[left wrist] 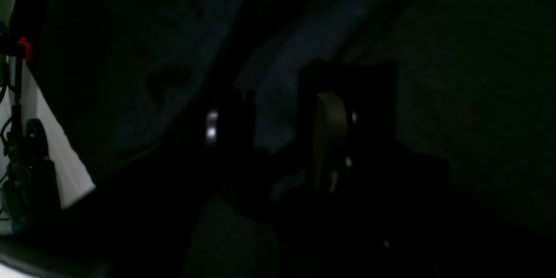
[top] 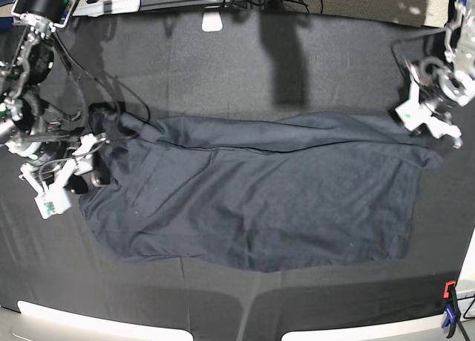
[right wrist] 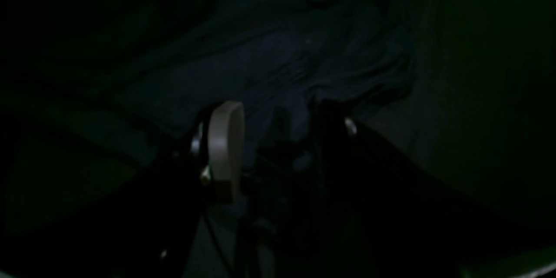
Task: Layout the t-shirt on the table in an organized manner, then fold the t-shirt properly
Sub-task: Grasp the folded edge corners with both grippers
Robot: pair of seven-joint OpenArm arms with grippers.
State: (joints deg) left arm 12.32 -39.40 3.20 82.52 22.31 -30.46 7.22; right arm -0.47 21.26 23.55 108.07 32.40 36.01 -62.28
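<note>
Centrally, the dark navy thin-fabric t-shirt (top: 252,200) spans the black-clothed table (top: 223,66); the right gripper (top: 63,179) and the left gripper (top: 430,122) flank its ends, jaws apart.

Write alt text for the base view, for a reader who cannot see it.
A dark navy t-shirt lies spread sideways across a black-covered table, wrinkled and partly folded over along its far edge. The right gripper sits at the shirt's left end, and the left gripper sits at its far right corner.
</note>
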